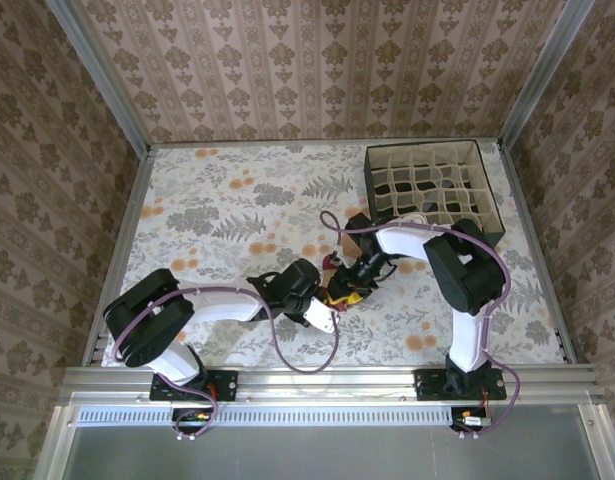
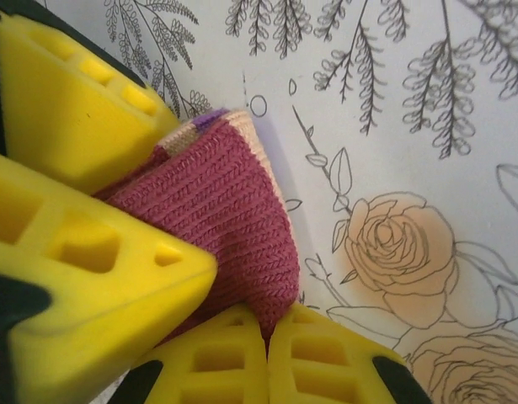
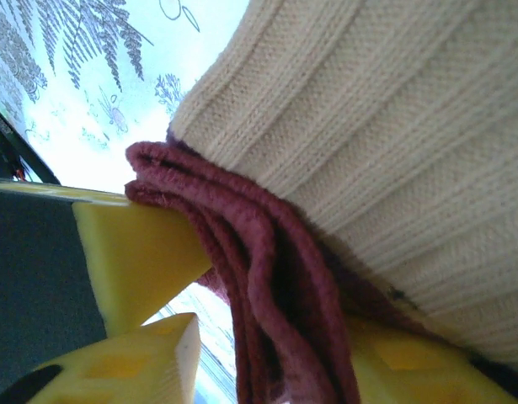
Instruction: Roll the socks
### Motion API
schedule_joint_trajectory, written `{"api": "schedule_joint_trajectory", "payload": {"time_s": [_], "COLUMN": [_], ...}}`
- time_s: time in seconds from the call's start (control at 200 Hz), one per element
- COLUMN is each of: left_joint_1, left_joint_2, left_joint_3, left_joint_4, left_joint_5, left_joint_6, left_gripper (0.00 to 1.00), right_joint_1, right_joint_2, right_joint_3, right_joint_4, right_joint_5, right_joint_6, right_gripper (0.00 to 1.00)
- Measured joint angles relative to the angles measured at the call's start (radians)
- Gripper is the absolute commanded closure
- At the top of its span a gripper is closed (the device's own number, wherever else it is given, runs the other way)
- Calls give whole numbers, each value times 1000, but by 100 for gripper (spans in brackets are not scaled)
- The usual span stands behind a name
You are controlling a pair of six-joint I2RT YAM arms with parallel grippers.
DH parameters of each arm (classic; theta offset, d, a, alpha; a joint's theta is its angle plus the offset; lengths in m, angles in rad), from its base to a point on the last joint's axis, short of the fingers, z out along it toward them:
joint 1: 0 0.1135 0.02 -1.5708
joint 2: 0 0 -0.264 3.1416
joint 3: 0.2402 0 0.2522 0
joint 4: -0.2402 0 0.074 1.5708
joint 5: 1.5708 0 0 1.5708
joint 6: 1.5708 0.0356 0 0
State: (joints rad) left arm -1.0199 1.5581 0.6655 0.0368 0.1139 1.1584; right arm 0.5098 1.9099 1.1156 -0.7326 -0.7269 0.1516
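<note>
**Maroon Knit Clamped at Table Centre**

Maroon and tan fabric of the socks [image 2: 237, 227] sits bunched near the middle of the floral table [image 1: 237, 210], where both arms meet. The left gripper [image 2: 189, 198] is clenched on the maroon knit. Its two yellow fingers press the fabric from either side, and a tan edge shows above the pinch. The right gripper [image 2: 267, 349] meets the same bundle from the opposite side, with its yellow fingertips apart at the side of the knit. In the right wrist view, ribbed cream fabric and maroon folds drape over one yellow finger. The right jaws are opening. A divided box [image 1: 494, 205] stands at the far right corner, close to the socks.
</note>
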Motion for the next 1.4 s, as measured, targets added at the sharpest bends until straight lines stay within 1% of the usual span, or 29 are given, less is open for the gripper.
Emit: {"api": "schedule_joint_trajectory", "payload": {"time_s": [0.16,0.29,0.475,0.625,0.75,0.855,0.94,0.995,1.07,1.17,1.4], "left_joint_1": [3,22,60,116,166,192,209,217,224,233,251], "left_joint_2": [6,13,28,85,143,193,233,257,279,293,304], "left_joint_3": [47,85,123,184,240,286,322,340,359,366,377], "left_joint_4": [-101,-191,-291,-373,-437,-489,-531,-554,-583,-610,-660], "left_joint_5": [53,121,246,385,492,566,617,644,674,703,742], "left_joint_6": [-59,-90,-128,-167,-191,-209,-218,-224,-224,-226,-231], "left_gripper": [100,100,100,100,100,100,100,100,100,100,100], "right_joint_1": [-35,-56,-58,-46,7,95,171,212,254,303,381], "right_joint_2": [-86,-197,-422,-622,-778,-921,-1029,-1079,-1106,-1085,-904], "right_joint_3": [-68,-145,-301,-452,-536,-612,-694,-748,-798,-812,-801], "right_joint_4": [19,72,229,352,431,506,580,631,683,726,843], "right_joint_5": [55,106,167,216,274,335,386,414,446,490,544], "right_joint_6": [0,4,28,53,60,44,16,-6,-45,-97,-211], "right_gripper": [50,50,56,56,54,50,46,46,46,46,45]}}
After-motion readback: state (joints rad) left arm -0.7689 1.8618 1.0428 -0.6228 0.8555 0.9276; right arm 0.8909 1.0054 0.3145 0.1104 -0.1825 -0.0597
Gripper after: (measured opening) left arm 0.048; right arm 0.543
